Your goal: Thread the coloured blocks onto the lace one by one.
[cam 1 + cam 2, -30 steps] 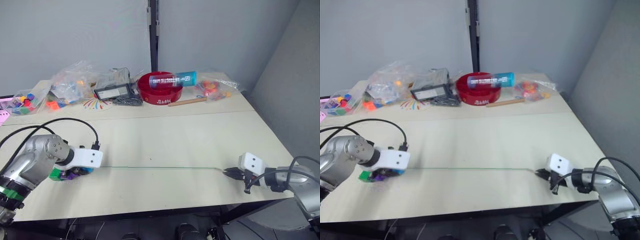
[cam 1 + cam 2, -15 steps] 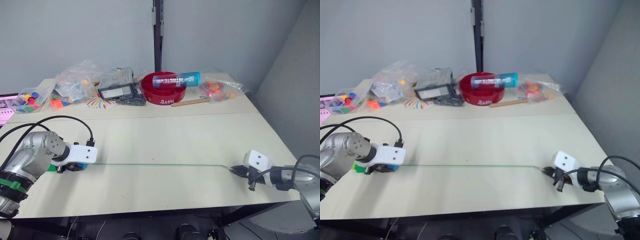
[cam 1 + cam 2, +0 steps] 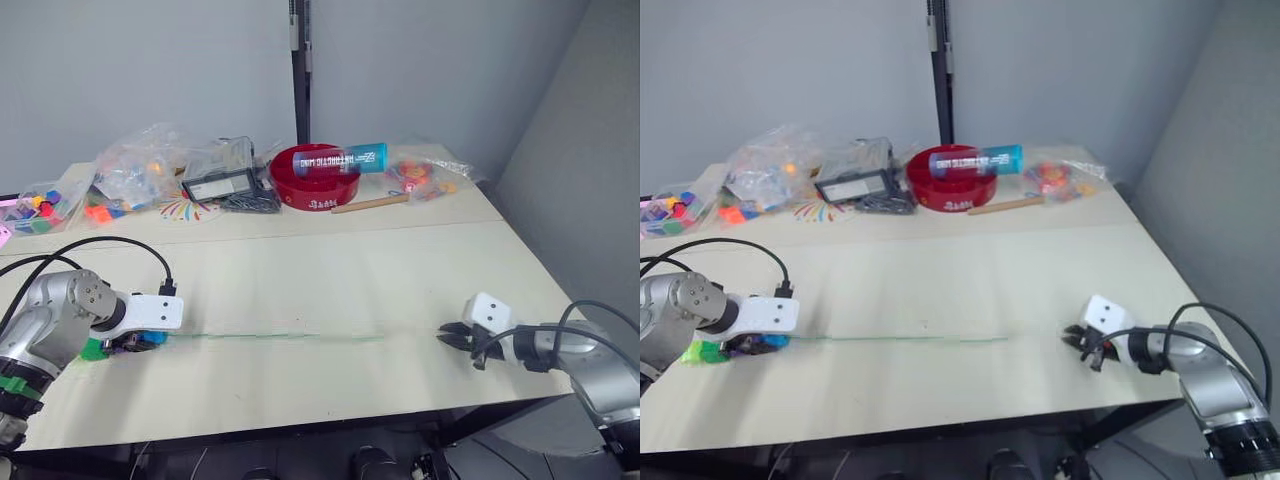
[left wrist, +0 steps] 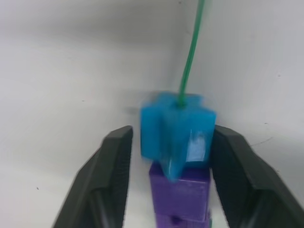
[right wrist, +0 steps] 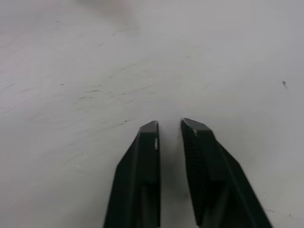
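From the head views, the thin green string lace (image 3: 290, 336) lies along the pale beige counter (image 3: 330, 270), running from the left gripper (image 3: 140, 340) toward the right; its far end fades out short of the right gripper (image 3: 450, 337), so that gripper appears to have nothing in it. The small coloured cube blocks (image 3: 118, 344) sit bunched at the left gripper, a lime green one poking out on the outer side. Well behind, at the counter's far edge, stand a round red bowl (image 3: 315, 190) with a blue tube laid across it and clear plastic bags of bright pieces (image 3: 135, 175), apart from the work.

In the left wrist view, the jaws stand open on either side of a sky blue cube (image 4: 176, 130) stacked against a purple cube (image 4: 180, 192). The lace enters the blue cube's front face, so these blocks are already threaded; the fingers (image 4: 107, 175) flank the stack without pressing it, probably to steady or push it along the string.

In the right wrist view, the jaws are almost closed, a narrow gap between the fingers (image 5: 142, 180), with bare counter ahead and no lace between them.
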Motion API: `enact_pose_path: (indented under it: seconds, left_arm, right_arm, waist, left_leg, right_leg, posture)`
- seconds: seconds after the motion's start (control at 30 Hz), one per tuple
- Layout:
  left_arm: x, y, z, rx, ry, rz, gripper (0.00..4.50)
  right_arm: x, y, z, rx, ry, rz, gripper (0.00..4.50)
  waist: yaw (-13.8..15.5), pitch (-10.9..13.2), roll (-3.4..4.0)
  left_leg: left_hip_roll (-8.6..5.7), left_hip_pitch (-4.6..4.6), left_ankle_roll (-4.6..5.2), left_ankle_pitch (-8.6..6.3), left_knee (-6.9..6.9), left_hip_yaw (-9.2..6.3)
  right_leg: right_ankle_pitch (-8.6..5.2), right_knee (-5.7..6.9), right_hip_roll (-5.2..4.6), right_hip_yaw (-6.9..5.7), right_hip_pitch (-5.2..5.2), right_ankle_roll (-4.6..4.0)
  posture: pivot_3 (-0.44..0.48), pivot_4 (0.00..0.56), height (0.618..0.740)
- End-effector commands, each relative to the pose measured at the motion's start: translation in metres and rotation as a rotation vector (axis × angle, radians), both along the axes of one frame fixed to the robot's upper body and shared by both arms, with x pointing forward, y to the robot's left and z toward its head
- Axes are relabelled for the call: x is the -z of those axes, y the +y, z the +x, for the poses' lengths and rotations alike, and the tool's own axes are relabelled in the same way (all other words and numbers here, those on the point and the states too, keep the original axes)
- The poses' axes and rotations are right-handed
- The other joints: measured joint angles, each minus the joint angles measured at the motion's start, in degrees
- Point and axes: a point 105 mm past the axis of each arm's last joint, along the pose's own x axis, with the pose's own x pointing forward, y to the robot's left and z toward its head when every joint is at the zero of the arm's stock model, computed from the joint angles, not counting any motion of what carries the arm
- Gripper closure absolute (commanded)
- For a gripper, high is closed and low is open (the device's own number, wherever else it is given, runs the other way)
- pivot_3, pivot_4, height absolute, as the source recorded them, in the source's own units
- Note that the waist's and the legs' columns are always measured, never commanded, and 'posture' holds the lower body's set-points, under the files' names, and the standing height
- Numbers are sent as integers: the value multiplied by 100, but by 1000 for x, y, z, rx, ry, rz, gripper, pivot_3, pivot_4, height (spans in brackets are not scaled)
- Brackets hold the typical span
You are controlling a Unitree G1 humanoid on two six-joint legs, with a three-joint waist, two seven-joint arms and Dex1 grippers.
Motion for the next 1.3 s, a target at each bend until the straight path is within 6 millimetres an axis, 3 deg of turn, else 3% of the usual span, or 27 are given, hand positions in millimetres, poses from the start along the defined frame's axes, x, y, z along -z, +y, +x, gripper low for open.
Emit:
enact_pose_path:
  seconds: [0.03, 0.13, 0.27, 0.3, 0.47, 0.57, 0.7, 0.83, 0.97, 1.17, 1.3]
  left_arm:
    - [8, -5, -11, 16, 68, -43, 690]
    - [-5, -6, -12, 19, 46, -85, 0]
    - [-25, -5, -18, 4, 17, -156, 0]
    - [-33, -5, -22, -4, 9, -185, 0]
    - [-63, 6, -41, -59, -85, -361, 0]
    - [-78, 10, -49, -145, -190, -580, 0]
    - [-81, 27, -66, -264, -296, -774, 0]
    - [-67, 43, -84, -393, -385, -923, 0]
    - [-45, 71, -106, -543, -472, -959, 0]
    - [-23, 82, -123, -604, -503, -974, 0]
    - [-8, 83, -127, -644, -485, -999, 0]
  right_arm:
    - [13, 5, -5, -17, 71, 10, 2375]
    - [1, 9, -1, -35, 47, 39, 1465]
    - [-14, 13, 1, -51, 12, 75, 132]
    - [-18, 14, 1, -51, 5, 90, 38]
    - [-34, 19, -3, -24, -26, 208, 38]
    - [-37, 22, -7, -8, -32, 281, 38]
    - [-41, 34, -12, -7, -41, 393, 38]
    - [-43, 41, -16, 2, -53, 464, 38]
    - [-37, 36, -25, 40, -49, 492, 38]
    - [-24, 16, -35, 130, -24, 496, 38]
    - [-16, -11, -41, 248, -40, 489, 38]
  waist:
    - [-6, 0, 0]
    - [-15, 2, -3]
    - [-16, 9, -13]
    - [-9, 13, -20]
    - [28, 56, -47]
    - [95, 62, -41]
    - [118, 64, -43]
    - [119, 66, -49]
    - [132, 64, -54]
    - [187, 63, -72]
    - [189, 62, -77]
  left_leg:
    - [0, -2, 3, -2, 0, 0]
    - [0, -13, 18, -11, 0, 1]
    - [1, -38, 25, -15, 1, -4]
    - [0, -51, 25, -15, 4, -3]
    - [0, -89, 25, -15, 9, -6]
    - [-1, -88, 25, -15, 9, -4]
    - [-1, -79, 24, -15, 9, -2]
    - [0, -77, 23, -15, 9, -4]
    - [-1, -79, 21, -16, 9, -4]
    - [-5, -75, 14, -13, 10, -3]
    - [-5, -71, 12, -12, 10, -1]
  right_leg:
    - [-3, 0, -1, 0, 0, 0]
    - [-7, -2, -2, -1, -7, -1]
    - [-5, -2, -2, -5, -38, -9]
    - [4, 2, -3, -5, -72, -24]
    - [17, 38, -10, -14, -133, -51]
    - [15, 39, -13, -16, -132, -51]
    - [14, 40, -13, -18, -125, -51]
    - [13, 42, -14, -20, -123, -53]
    - [14, 35, -18, -22, -121, -53]
    - [13, 33, -24, -24, -113, -53]
    - [-1, 35, -23, -23, -111, -31]
  posture:
    - [0, 150, 731]
    - [0, 150, 731]
    - [0, 150, 731]
    - [0, 150, 731]
    - [0, 150, 731]
    - [0, 150, 731]
    - [0, 150, 731]
    - [0, 150, 731]
    - [0, 150, 731]
    - [0, 150, 731]
    - [0, 150, 731]
